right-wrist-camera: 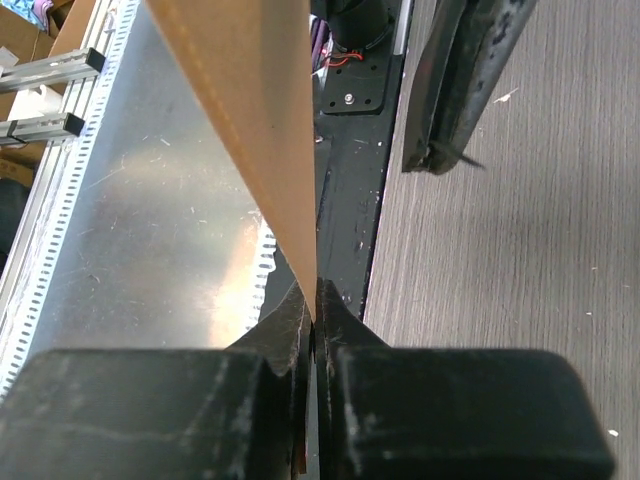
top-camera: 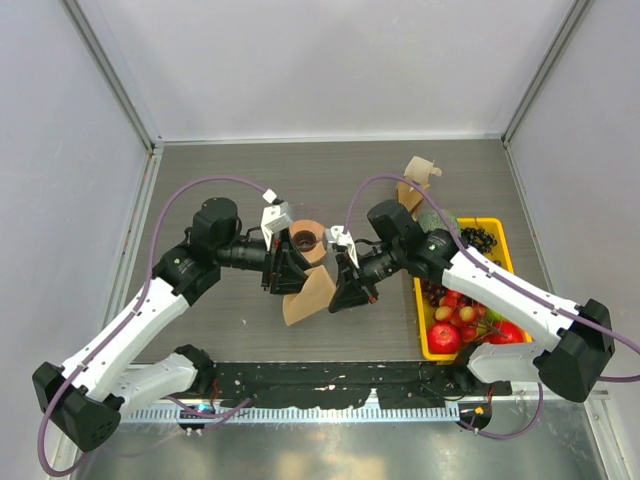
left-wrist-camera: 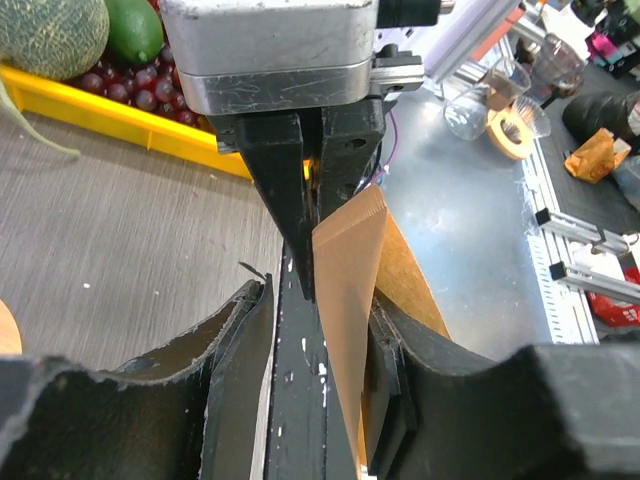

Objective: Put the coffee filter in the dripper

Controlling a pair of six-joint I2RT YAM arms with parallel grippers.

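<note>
The coffee filter (top-camera: 309, 293), a thin tan paper cone, hangs between my two grippers just in front of the dripper (top-camera: 305, 240), which stands on the table with its orange-brown collar and dark centre hole showing. My right gripper (top-camera: 346, 289) is shut on one edge of the filter; the right wrist view shows the paper (right-wrist-camera: 250, 110) pinched between the closed jaws (right-wrist-camera: 315, 297). My left gripper (top-camera: 289, 274) is open. In its wrist view the filter (left-wrist-camera: 350, 260) passes between the spread fingers (left-wrist-camera: 320, 305), lying against the right finger (left-wrist-camera: 400, 340).
A yellow tray (top-camera: 495, 225) of fruit stands at the right, with a melon and grapes at its far end. A bunch of brown paper filters with a white piece (top-camera: 416, 178) stands behind it. The black base rail (top-camera: 330, 378) runs along the near edge.
</note>
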